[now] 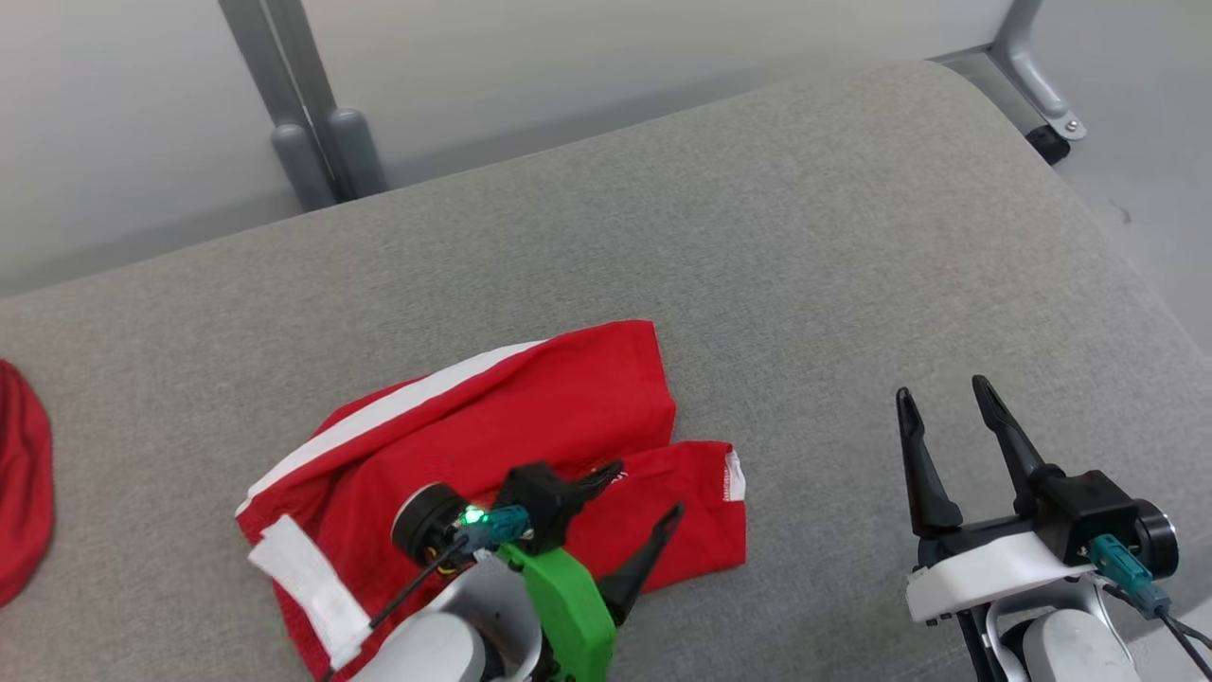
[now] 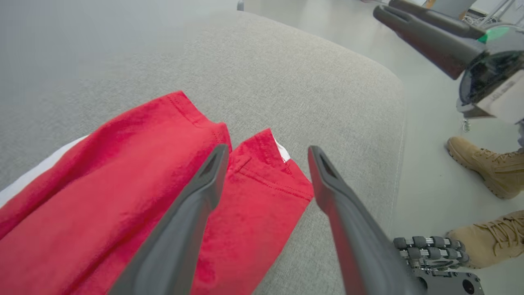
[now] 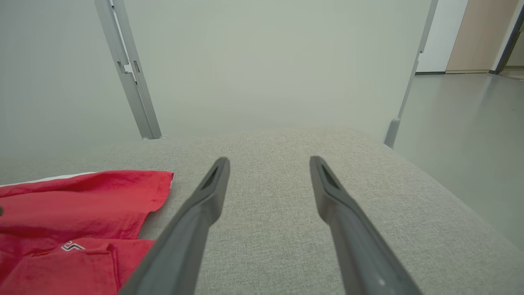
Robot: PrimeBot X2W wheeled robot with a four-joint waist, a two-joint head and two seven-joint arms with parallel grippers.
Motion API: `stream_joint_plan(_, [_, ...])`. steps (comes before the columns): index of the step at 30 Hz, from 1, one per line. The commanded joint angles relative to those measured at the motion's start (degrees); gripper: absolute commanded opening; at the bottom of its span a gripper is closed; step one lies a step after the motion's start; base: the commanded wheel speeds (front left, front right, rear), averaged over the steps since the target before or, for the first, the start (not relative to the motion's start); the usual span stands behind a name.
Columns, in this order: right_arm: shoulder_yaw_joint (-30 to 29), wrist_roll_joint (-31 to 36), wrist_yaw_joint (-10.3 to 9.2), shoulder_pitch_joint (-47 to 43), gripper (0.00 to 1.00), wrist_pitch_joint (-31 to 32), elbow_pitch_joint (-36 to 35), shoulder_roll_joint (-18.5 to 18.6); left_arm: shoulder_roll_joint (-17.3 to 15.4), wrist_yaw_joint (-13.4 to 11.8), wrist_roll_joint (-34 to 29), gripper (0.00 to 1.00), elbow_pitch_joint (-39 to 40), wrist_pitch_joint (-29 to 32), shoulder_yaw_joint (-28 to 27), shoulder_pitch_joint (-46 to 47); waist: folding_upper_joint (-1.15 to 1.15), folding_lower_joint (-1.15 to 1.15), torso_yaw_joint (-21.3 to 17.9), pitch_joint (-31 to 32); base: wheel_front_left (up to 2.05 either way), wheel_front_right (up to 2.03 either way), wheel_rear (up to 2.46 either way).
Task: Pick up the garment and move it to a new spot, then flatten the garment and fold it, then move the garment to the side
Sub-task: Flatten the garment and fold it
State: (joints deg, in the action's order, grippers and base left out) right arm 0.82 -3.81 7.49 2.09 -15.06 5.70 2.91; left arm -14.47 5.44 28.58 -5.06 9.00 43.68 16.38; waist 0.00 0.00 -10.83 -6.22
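Head view: the red garment (image 1: 530,417) lies on the near-left part of the grey cushion (image 1: 757,208), its long axis running from the cushion's near-left toward its middle, a white stripe along the far edge. The left gripper (image 1: 647,490) hangs over the garment's right-hand end, jaws wide, holding nothing; it is the nearer arm. The right gripper (image 1: 942,388) sits over bare cushion toward its rounded right end, well apart from the cloth, jaws wide and empty. The left forearm hides the garment's near edge. Another red cloth (image 1: 24,483) is cut off at the cushion's left. Left wrist view: one finger overlaps the red hem, the other the bare cushion; contact cannot be told. A person's boots (image 2: 483,164) stand beyond the cushion's right end. Right wrist view: the garment lies left of the spread jaws, partly cut off.
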Motion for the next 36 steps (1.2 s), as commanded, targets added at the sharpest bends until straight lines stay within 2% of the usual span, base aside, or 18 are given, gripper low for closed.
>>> stream_joint_plan(1, [-0.02,-0.42,0.00,0.86,1.00,-0.18,0.12,0.05,0.36,0.63,-0.19,1.00,-2.73,-0.27,0.74,2.12,0.00,0.00,-3.03,-1.75,0.00,0.00,0.00])
stream_joint_plan(7, [-0.65,-1.45,0.00,0.54,1.00,-0.18,0.20,-0.01,1.84,1.83,1.32,1.00,-14.98,-2.30,3.57,7.87,0.00,0.00,-5.97,-2.76,0.00,0.00,0.00])
stream_joint_plan(14, [-1.22,-2.20,0.00,0.66,1.00,-0.18,0.42,-0.02,2.39,2.07,3.13,1.00,-23.19,-5.43,5.62,11.30,0.00,0.00,-6.37,-3.26,0.00,0.00,0.00])
stream_joint_plan(15, [-1.21,-2.31,0.00,0.83,1.00,-0.18,0.50,-0.02,2.50,2.09,3.38,0.89,-24.25,-5.82,6.12,11.74,0.00,0.00,-6.33,-3.25,0.00,0.00,0.00])
stream_joint_plan(16, [-1.13,-2.41,0.00,0.98,1.00,-0.18,0.58,-0.02,2.64,2.07,3.76,0.63,-24.82,-6.17,6.71,11.96,0.00,0.00,-6.29,-3.23,0.00,0.00,0.00])
stream_joint_plan(17, [-1.07,-2.57,0.00,1.09,1.00,-0.18,0.63,-0.02,2.85,2.07,4.32,0.24,-25.49,-6.38,7.53,12.31,0.00,0.00,-6.19,-3.18,0.00,0.00,0.00])
stream_joint_plan(18, [-1.07,-2.62,0.00,1.14,1.00,-0.18,0.67,-0.01,2.93,2.08,4.73,0.00,-25.83,-6.55,8.38,12.62,0.00,0.00,-6.10,-3.13,0.00,0.00,0.00])
stream_joint_plan(26, [-1.57,-2.70,0.00,1.27,1.00,-0.18,0.91,-0.02,1.50,2.09,8.89,0.00,-24.91,-10.37,13.30,15.71,0.00,0.00,-5.15,-2.81,0.00,0.00,0.00])
stream_joint_plan(29, [-1.79,-2.77,0.00,1.17,1.00,-0.18,0.67,-0.02,-0.64,2.01,9.19,0.00,-21.79,-12.59,11.86,17.58,0.00,0.00,-4.90,-2.94,0.00,0.00,0.00])
stream_joint_plan(32, [-2.00,-2.81,0.00,1.39,1.00,-0.18,0.42,-0.03,-3.05,0.60,8.08,0.00,-19.54,-13.51,10.11,19.88,0.00,0.00,-4.71,-3.58,0.00,0.00,0.00])
stream_joint_plan(36, [-0.74,-3.04,0.00,2.26,1.00,-0.18,0.51,-0.03,-5.45,-0.64,7.10,0.00,-21.47,-13.65,7.75,24.90,0.00,0.00,-5.44,-4.84,0.00,0.00,0.00])
